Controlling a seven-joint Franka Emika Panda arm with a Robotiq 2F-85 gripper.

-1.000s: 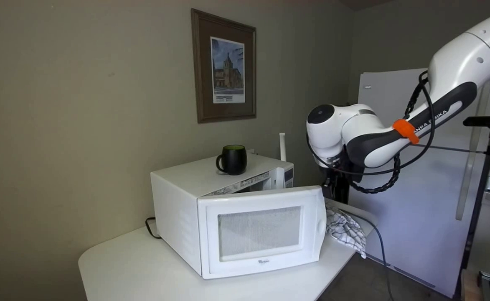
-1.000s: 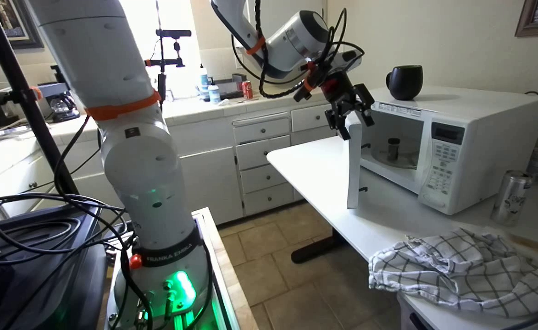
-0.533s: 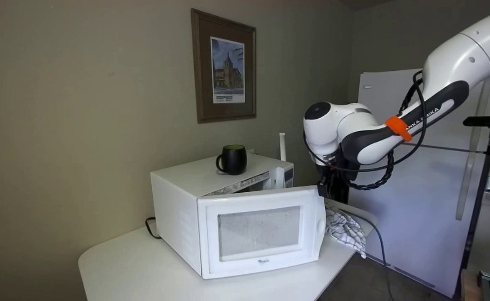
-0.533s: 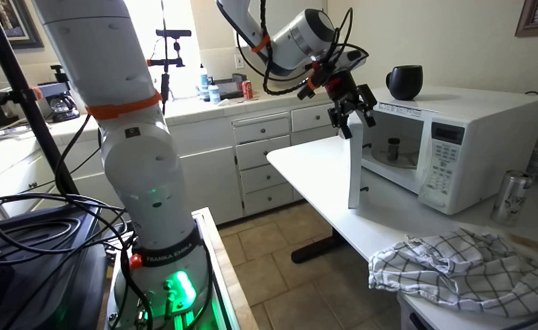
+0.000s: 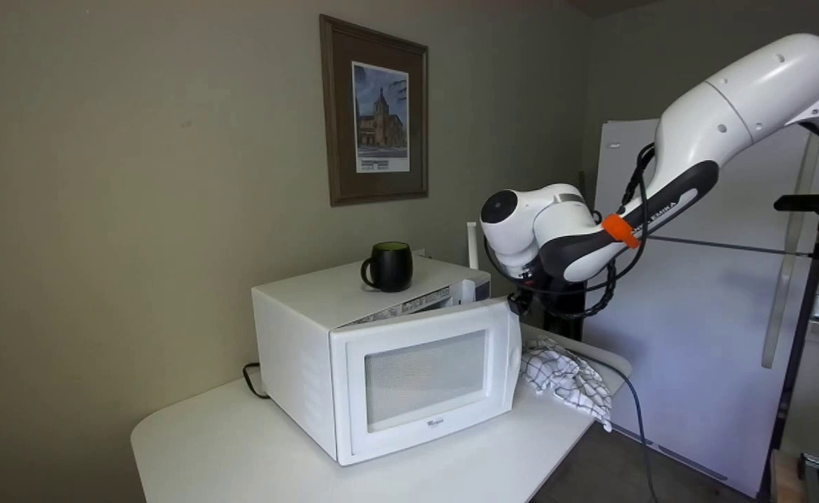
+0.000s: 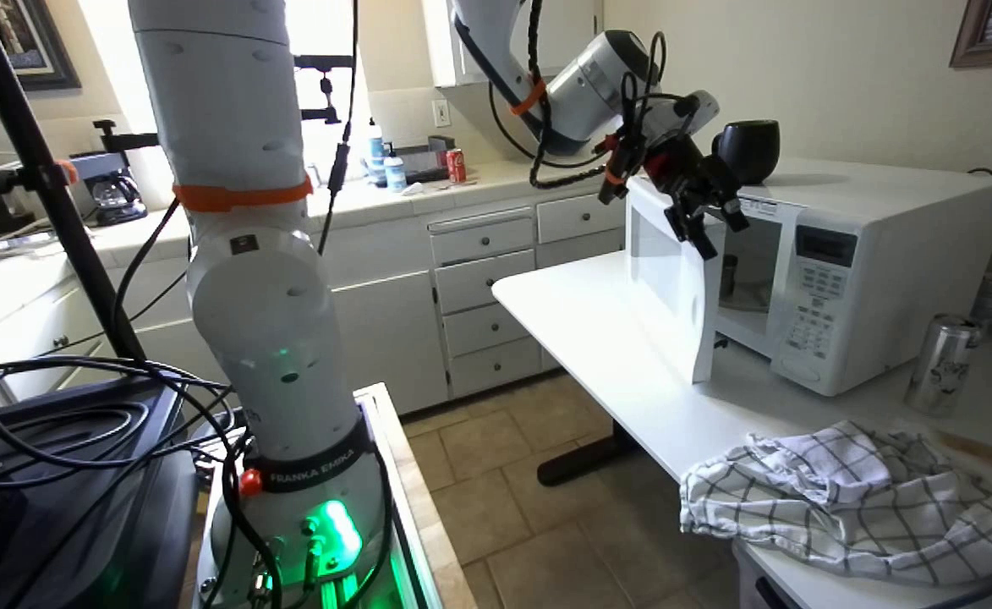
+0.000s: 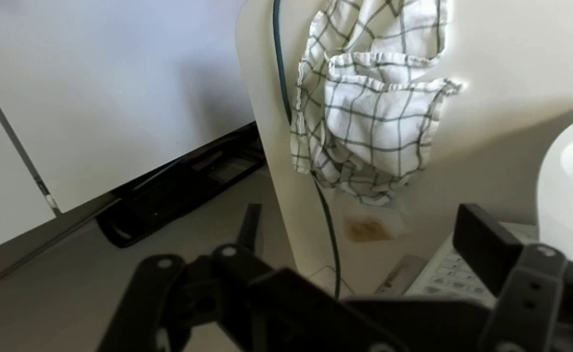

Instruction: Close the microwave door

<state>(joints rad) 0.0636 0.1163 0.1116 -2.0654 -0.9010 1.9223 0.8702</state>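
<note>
The end effector (image 7: 362,220) is released, its two black fingers (image 7: 484,247) spread apart at the upper free corner of the microwave door (image 5: 424,384). In the wrist view the door's rounded edge lies outside the gap, just past one finger; whether they touch I cannot tell. The door is one wide, glossy white panel, its free edge gently bowed, with one pale grey meshed window (image 5: 426,379) and one small dark logo (image 5: 435,423) beneath. It hangs ajar on the front of the one microwave (image 6: 880,275), angled out above the desk (image 5: 227,447). One black mug (image 5: 392,269), green within, stands on the microwave, and one keypad (image 6: 817,292) sits beside the cavity. Nearby, the desk carries one crumpled checked cloth (image 6: 851,507), with one dark cord (image 7: 329,225) passing under it, and one silver can (image 6: 944,364). Farther out are one white refrigerator (image 5: 702,314), one red can (image 6: 456,166) and two blue bottles (image 6: 395,172) on a counter (image 6: 326,211).
</note>
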